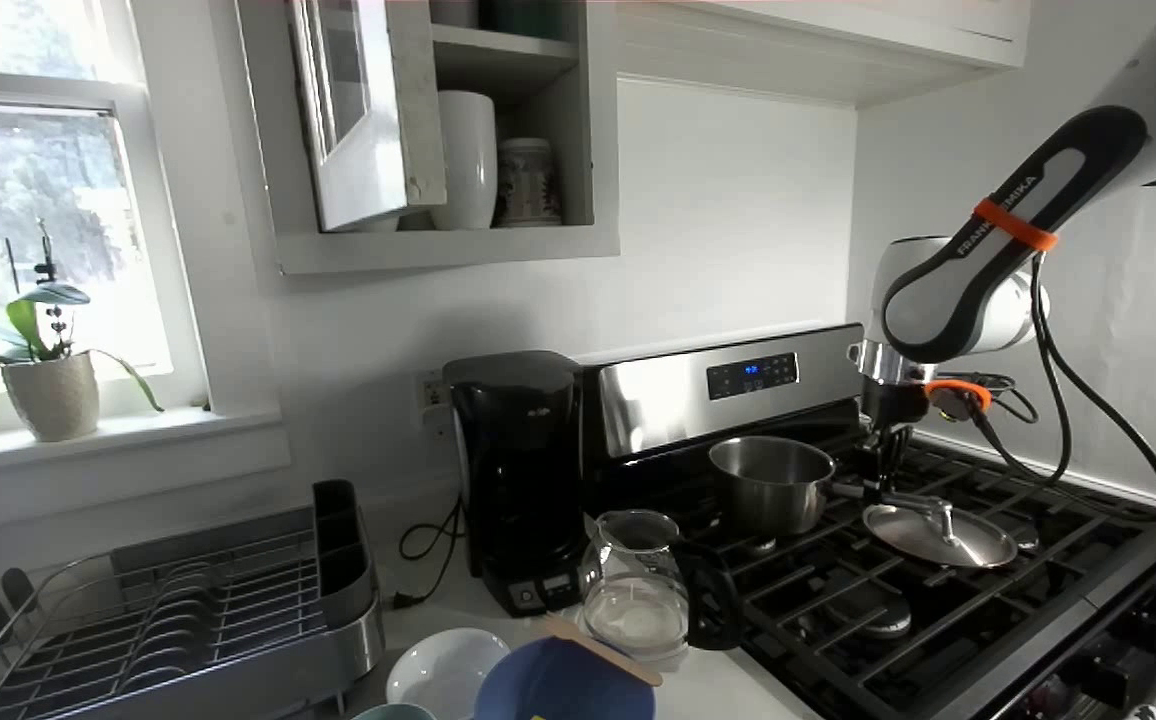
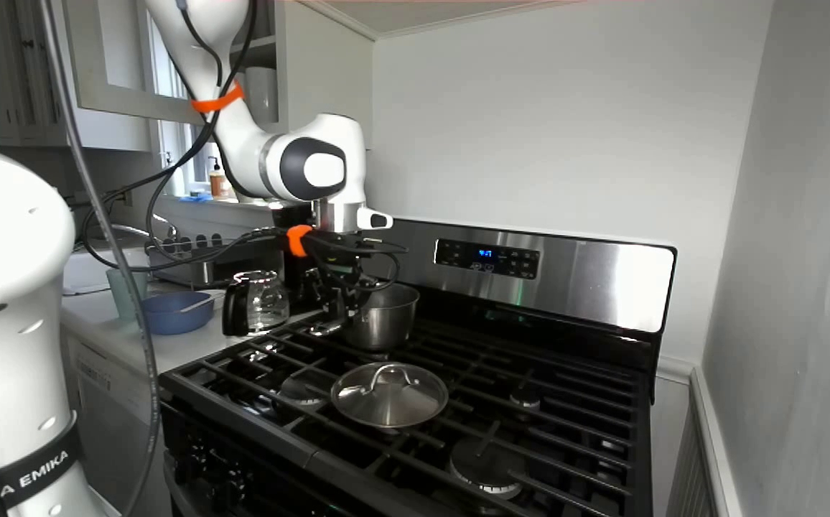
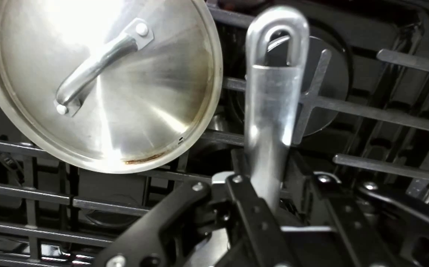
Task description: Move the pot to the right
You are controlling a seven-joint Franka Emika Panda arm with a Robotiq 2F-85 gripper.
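The shiny, round, deep steel pot (image 1: 773,500) stood upright at the back of the wide black stove (image 2: 566,388), near the clear glass jug with the black grip (image 1: 638,590). You could not tell if its bottom touched the stove. Its long steel handle (image 3: 272,100) stuck out from its side, so the pot was longest that way. The handle pointed away from the silver back panel with the blue numbers (image 2: 591,276), toward the front of the stove. In the wrist view it pointed to the top.

Your black two-finger gripper (image 3: 269,165) was pinching the handle, one finger on each side, between the round part and the tip.

The wrist view showed you things that were too tiny to make out in both exterior views: the long hole through the handle's end, and a brown stain (image 3: 146,158) on the rim of the wide, round silver lid (image 3: 99,89). The lid lay near the handle, apart from it. In an exterior view you could look into the pot's open top.

Your big white-and-black arm (image 2: 243,154) made a high bend, and its wrist hung down right above the handle. Orange bands (image 1: 1018,225) went around it.
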